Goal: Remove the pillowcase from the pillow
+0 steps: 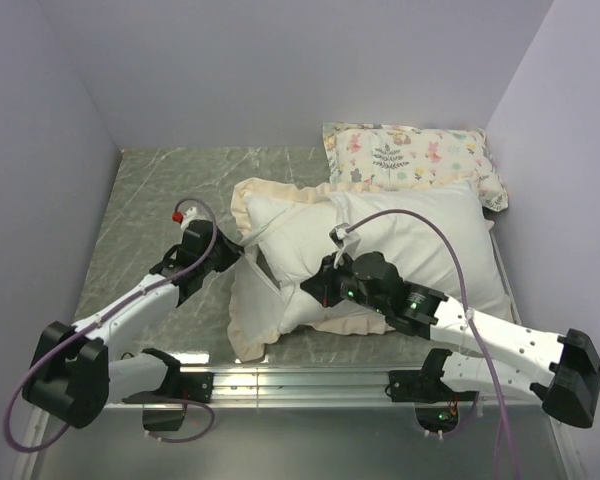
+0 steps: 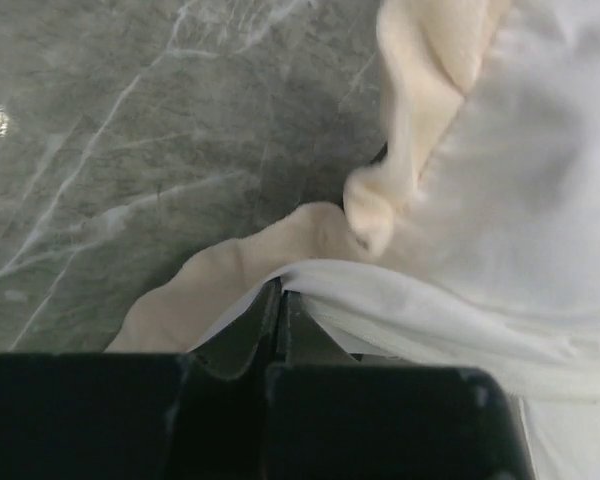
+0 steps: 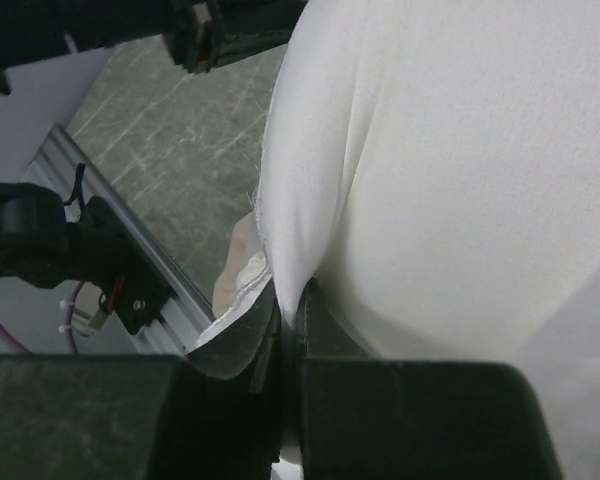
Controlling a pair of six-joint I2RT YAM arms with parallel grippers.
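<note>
Pillowcase (image 1: 242, 335), white lining outward and cream ruffle showing, lay with the pillow (image 1: 430, 250) at mid-desk (image 1: 150, 190). The left arm (image 1: 140, 290) had its jaws pressed together on the white hem beside the ruffle, apparently to peel it off. The right arm (image 1: 500, 335) had its jaws pinching a white fold, seemingly the pillow, as an anchor.

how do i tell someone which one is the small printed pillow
Look to the far right corner of the grey marbled table. The printed pillow lies there, just behind the large white pillow. It alone carries pastel animals and leaves; its neighbours, that pillow and the cream-ruffled pillowcase, are unprinted.
</note>
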